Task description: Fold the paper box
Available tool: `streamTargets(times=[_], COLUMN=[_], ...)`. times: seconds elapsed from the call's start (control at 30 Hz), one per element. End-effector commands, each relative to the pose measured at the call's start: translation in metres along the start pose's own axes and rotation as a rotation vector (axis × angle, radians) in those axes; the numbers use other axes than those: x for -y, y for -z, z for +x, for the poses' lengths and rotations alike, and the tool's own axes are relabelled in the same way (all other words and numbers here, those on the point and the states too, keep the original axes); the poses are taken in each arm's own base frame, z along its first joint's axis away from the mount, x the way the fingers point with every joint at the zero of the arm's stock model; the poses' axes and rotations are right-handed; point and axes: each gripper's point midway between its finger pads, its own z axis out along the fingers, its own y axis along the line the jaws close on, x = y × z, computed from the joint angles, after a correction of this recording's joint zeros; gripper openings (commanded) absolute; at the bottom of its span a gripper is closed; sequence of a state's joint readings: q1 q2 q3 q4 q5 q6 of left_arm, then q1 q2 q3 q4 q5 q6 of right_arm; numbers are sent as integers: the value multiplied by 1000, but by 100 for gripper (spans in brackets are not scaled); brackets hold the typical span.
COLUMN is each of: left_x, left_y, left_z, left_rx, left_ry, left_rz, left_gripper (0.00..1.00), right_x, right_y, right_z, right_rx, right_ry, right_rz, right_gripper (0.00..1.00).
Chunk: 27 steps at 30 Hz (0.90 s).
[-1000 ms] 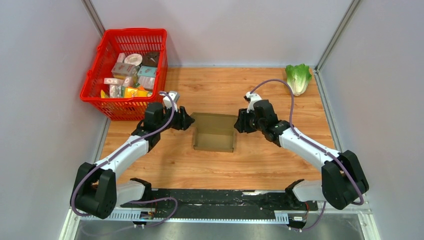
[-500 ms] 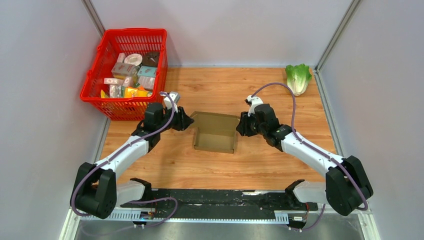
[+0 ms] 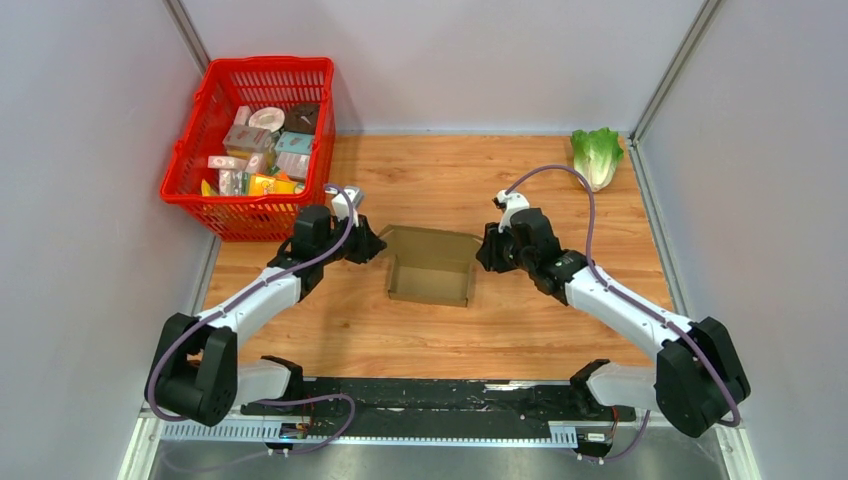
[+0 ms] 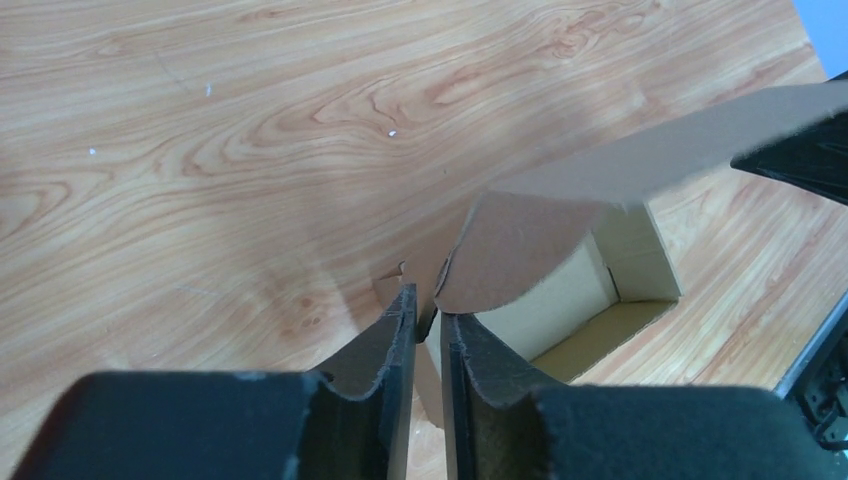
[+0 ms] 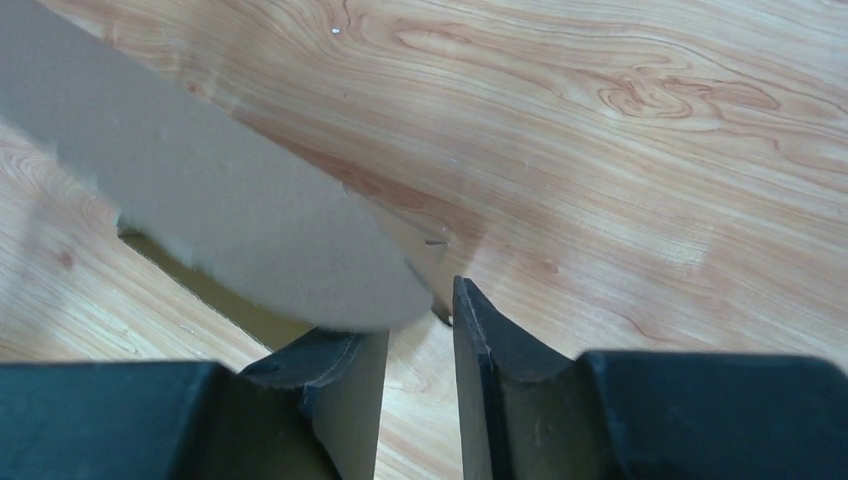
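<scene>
The paper box (image 3: pixel 430 275) sits open mid-tabletop (image 3: pixel 520 330) between the arms. The left end effector (image 4: pixel 424 318) pinches its corner flap; the right end effector (image 5: pixel 420 320) stands slightly parted beside the opposite flap.

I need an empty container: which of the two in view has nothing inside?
The brown cardboard paper box: its open interior is bare, whereas the red basket is filled with small colourful packages.
</scene>
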<state>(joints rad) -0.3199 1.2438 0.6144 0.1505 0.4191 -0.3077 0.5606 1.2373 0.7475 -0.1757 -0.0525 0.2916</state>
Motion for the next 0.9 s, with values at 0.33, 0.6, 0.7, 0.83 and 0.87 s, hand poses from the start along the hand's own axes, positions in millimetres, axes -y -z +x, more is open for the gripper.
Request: streamTargets(times=[0.33, 0.6, 0.7, 0.83, 0.87], left_x=[12, 11, 14, 14, 14], left_y=[8, 12, 13, 15, 15], left_z=[-18, -16, -18, -19, -19], left_rx=[50, 29, 34, 34, 32], left_ry=[-35, -63, -72, -73, -72], left_rz=[37, 30, 41, 34, 36], left_gripper=[11, 13, 17, 24, 25], right_x=[-6, 19, 6, -1, 2], right_y=[4, -6, -18, -43, -49], right_z=[-18, -57, -84, -93, -97], right_rx=[69, 139, 159, 87, 79], right_ry=[16, 17, 99, 210, 218], right_rz=[-4, 86, -34, -200, -219], right_gripper=[20, 58, 63, 65, 66])
